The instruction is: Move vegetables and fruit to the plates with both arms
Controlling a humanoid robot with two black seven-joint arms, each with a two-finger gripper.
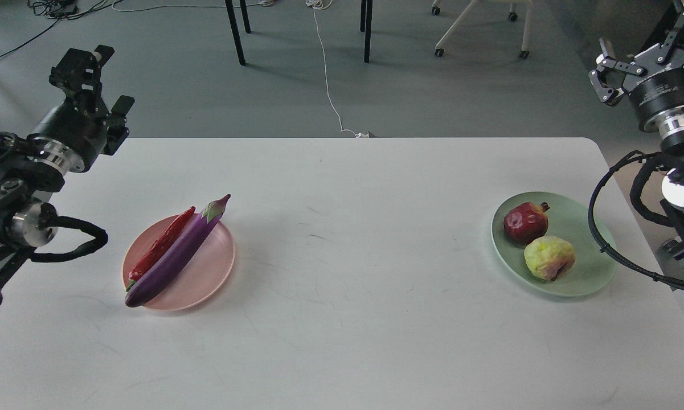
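The purple eggplant (176,256) and the red chili pepper (159,247) lie side by side on the pale pink plate (212,272) at the table's left. The dark red pomegranate-like fruit (525,222) and the yellow-green fruit (549,257) sit on the mint green plate (588,228) at the right. My left gripper (99,80) is raised above the table's far left corner, open and empty, well away from the pink plate. My right gripper (643,42) is raised past the table's far right corner, open and empty, above and behind the green plate.
The white table (342,319) is bare between the two plates. Beyond its far edge are the grey floor, black furniture legs (234,34), a white cable (327,85) and a chair base (478,28). My right arm's black cable loop (603,239) hangs beside the green plate.
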